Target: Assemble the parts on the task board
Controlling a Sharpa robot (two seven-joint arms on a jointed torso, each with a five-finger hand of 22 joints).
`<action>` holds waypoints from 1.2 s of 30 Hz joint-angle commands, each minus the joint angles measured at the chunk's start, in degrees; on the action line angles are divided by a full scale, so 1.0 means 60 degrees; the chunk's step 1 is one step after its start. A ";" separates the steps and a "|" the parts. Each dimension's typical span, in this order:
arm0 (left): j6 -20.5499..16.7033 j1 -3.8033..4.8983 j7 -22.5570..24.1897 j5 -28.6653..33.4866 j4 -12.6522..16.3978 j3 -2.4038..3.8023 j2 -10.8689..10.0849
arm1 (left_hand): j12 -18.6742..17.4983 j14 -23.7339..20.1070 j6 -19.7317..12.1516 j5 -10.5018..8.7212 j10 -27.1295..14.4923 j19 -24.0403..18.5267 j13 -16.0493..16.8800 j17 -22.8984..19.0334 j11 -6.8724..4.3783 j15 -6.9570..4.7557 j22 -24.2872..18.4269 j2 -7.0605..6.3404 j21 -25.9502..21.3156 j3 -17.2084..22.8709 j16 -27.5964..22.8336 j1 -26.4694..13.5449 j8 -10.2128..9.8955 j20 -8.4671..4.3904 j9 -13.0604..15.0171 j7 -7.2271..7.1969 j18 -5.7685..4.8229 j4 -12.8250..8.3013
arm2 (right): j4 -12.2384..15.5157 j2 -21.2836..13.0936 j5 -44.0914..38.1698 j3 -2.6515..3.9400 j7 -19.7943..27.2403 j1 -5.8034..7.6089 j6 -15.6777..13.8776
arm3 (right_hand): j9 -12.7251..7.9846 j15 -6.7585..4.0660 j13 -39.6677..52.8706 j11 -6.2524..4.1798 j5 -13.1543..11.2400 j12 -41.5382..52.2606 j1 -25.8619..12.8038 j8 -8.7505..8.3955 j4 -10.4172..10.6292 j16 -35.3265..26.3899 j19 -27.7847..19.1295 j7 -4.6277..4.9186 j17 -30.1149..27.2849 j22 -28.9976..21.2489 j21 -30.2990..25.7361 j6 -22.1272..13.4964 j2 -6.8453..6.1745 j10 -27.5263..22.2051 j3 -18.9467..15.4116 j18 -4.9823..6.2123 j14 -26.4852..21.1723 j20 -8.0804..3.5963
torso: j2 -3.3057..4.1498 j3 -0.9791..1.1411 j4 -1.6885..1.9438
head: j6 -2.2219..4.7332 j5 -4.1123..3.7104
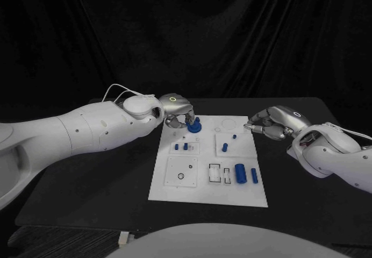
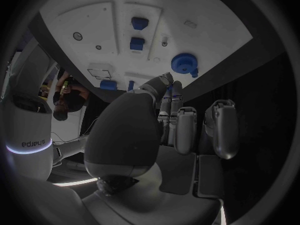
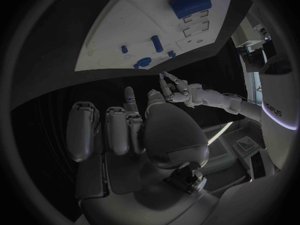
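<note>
Your left hand is hovering beside the gear at the upper left of the board, touching it perhaps, grip unclear; your right hand is waiting empty, fingers mostly closed, at the board's upper right edge.

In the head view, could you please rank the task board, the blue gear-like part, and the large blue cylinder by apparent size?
1. task board
2. large blue cylinder and blue gear-like part: look much alike, with the left hand partly covering the gear, so unranked.

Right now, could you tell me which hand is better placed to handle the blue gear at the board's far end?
Left, probably: the left hand hovers beside the gear, while the right hand sits off the board's opposite edge.
</note>
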 commanded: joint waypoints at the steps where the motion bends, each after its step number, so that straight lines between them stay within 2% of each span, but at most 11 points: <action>1: 0.0322 0.0035 0.0105 -0.0008 0.0000 0.0002 -0.0008 | -0.0092 -0.0014 -0.0116 -0.0128 -0.0017 -0.0011 -0.0027 -0.0129 -0.0001 -0.0008 0.1871 0.0051 -0.0062 0.0000 -0.0027 -0.0068 -0.0082 -0.0010 -0.0024 0.0000 -0.0033 0.0012 | -0.0002 0.0017 -0.0019 0.0006 -0.0202 -0.0027 0.0117 | 0.0009 -0.0023 0.2382 -0.0004 0.0044 -0.0067 -0.0037 0.0015 -0.0005 -0.0036 0.0386 -0.0013 -0.0019 0.1898 -0.0050 0.0059 0.0056 0.1002 -0.0036 0.0164 0.0539 0.0035 | 0.0007 -0.0002 -0.0011 | 0.0002 0.0023; 4: 0.0468 -0.0024 0.0116 -0.0008 -0.0090 0.0001 -0.0013 | -0.0197 -0.0093 -0.0208 -0.0241 -0.0108 -0.0072 -0.0067 -0.0282 -0.0001 -0.0008 0.1842 0.0055 -0.0162 0.0013 -0.0097 -0.0105 -0.0163 -0.0009 -0.0055 -0.0022 -0.0014 0.0045 | -0.0014 0.0040 -0.0019 0.0006 -0.0220 -0.0035 0.0139 | 0.0009 -0.0022 0.2382 -0.0004 0.0049 -0.0067 -0.0019 0.0015 -0.0013 -0.0037 0.0384 -0.0014 -0.0022 0.1896 -0.0056 0.0062 0.0063 0.1002 -0.0030 0.0165 0.0538 0.0036 | 0.0011 0.0000 -0.0011 | 0.0002 0.0029; 9: 0.0645 -0.0231 0.0113 -0.0008 -0.0257 0.0000 0.0023 | -0.0246 -0.0114 -0.0234 -0.0297 -0.0144 -0.0083 -0.0085 -0.0324 0.0006 -0.0008 0.1838 0.0053 -0.0180 0.0020 -0.0115 -0.0119 -0.0194 -0.0008 -0.0065 -0.0018 -0.0011 0.0059 | -0.0029 0.0075 -0.0019 0.0006 -0.0236 -0.0046 0.0177 | 0.0009 -0.0022 0.2381 -0.0003 0.0049 -0.0067 -0.0018 0.0015 -0.0014 -0.0038 0.0384 -0.0014 -0.0023 0.1895 -0.0057 0.0062 0.0063 0.1002 -0.0029 0.0165 0.0537 0.0036 | -0.0004 0.0009 -0.0005 | 0.0002 0.0020; 14: 0.0692 -0.0377 0.0050 -0.0008 -0.0376 -0.0001 0.0044 | -0.0273 -0.0125 -0.0257 -0.0368 -0.0150 -0.0089 -0.0095 -0.0349 0.0009 -0.0007 0.1835 0.0039 -0.0191 0.0013 -0.0126 -0.0146 -0.0219 -0.0007 -0.0074 -0.0017 -0.0010 0.0077 | -0.0037 0.0086 -0.0019 0.0006 -0.0225 -0.0050 0.0181 | 0.0007 -0.0020 0.2377 -0.0003 0.0062 -0.0070 0.0021 0.0010 -0.0032 -0.0036 0.0381 -0.0014 -0.0017 0.1893 -0.0066 0.0061 0.0059 0.0999 -0.0022 0.0167 0.0537 0.0037 | 0.0034 -0.0007 0.0002 | 0.0002 0.0001; 17: 0.0716 -0.0438 0.0012 -0.0008 -0.0443 -0.0001 0.0064 | -0.0288 -0.0144 -0.0278 -0.0415 -0.0142 -0.0089 -0.0100 -0.0393 0.0025 -0.0005 0.1836 0.0029 -0.0192 0.0013 -0.0144 -0.0160 -0.0239 -0.0007 -0.0081 0.0000 -0.0010 0.0086 | -0.0058 0.0102 -0.0019 0.0006 -0.0207 -0.0052 0.0170 | 0.0007 -0.0020 0.2377 -0.0003 0.0062 -0.0070 0.0021 0.0010 -0.0032 -0.0036 0.0381 -0.0014 -0.0017 0.1893 -0.0066 0.0061 0.0059 0.0999 -0.0022 0.0167 0.0537 0.0037 | 0.0048 -0.0008 0.0004 | 0.0002 0.0048; 22: 0.0761 -0.0502 -0.0037 -0.0008 -0.0477 -0.0001 0.0070 | -0.0298 -0.0142 -0.0296 -0.0462 -0.0130 -0.0091 -0.0104 -0.0394 0.0027 -0.0003 0.1834 0.0025 -0.0199 0.0018 -0.0144 -0.0164 -0.0257 -0.0007 -0.0087 0.0001 -0.0009 0.0091 | -0.0079 0.0117 -0.0019 0.0006 -0.0195 -0.0054 0.0176 | 0.0006 -0.0021 0.2377 -0.0005 0.0066 -0.0069 0.0032 0.0007 -0.0036 -0.0040 0.0382 -0.0011 -0.0027 0.1895 -0.0061 0.0059 0.0053 0.1000 -0.0023 0.0165 0.0535 0.0038 | 0.0032 -0.0006 -0.0003 | 0.0002 0.0025; 27: 0.0754 -0.0554 -0.0101 -0.0008 -0.0509 -0.0002 0.0109 | -0.0306 -0.0175 -0.0302 -0.0479 -0.0131 -0.0114 -0.0107 -0.0464 0.0029 -0.0001 0.1823 0.0026 -0.0237 0.0020 -0.0172 -0.0170 -0.0264 -0.0006 -0.0090 0.0002 0.0000 0.0098 | -0.0088 0.0124 -0.0019 0.0006 -0.0185 -0.0056 0.0169 | 0.0006 -0.0021 0.2377 -0.0006 0.0067 -0.0070 0.0036 0.0006 -0.0038 -0.0040 0.0376 -0.0010 -0.0026 0.1888 -0.0080 0.0057 0.0051 0.0999 -0.0023 0.0170 0.0535 0.0038 | 0.0024 -0.0003 -0.0010 | 0.0002 0.0056; 36: 0.0764 -0.0645 -0.0167 -0.0008 -0.0626 -0.0002 0.0207 | -0.0319 -0.0184 -0.0309 -0.0491 -0.0137 -0.0124 -0.0112 -0.0482 0.0033 0.0001 0.1818 0.0031 -0.0254 0.0026 -0.0181 -0.0173 -0.0273 -0.0006 -0.0092 0.0002 0.0003 0.0104 | -0.0075 0.0115 -0.0019 0.0006 -0.0181 -0.0059 0.0158 | 0.0006 -0.0021 0.2377 -0.0006 0.0067 -0.0070 0.0036 0.0006 -0.0038 -0.0040 0.0376 -0.0010 -0.0026 0.1888 -0.0080 0.0057 0.0051 0.0999 -0.0023 0.0170 0.0535 0.0038 | 0.0017 0.0001 -0.0016 | 0.0002 0.0011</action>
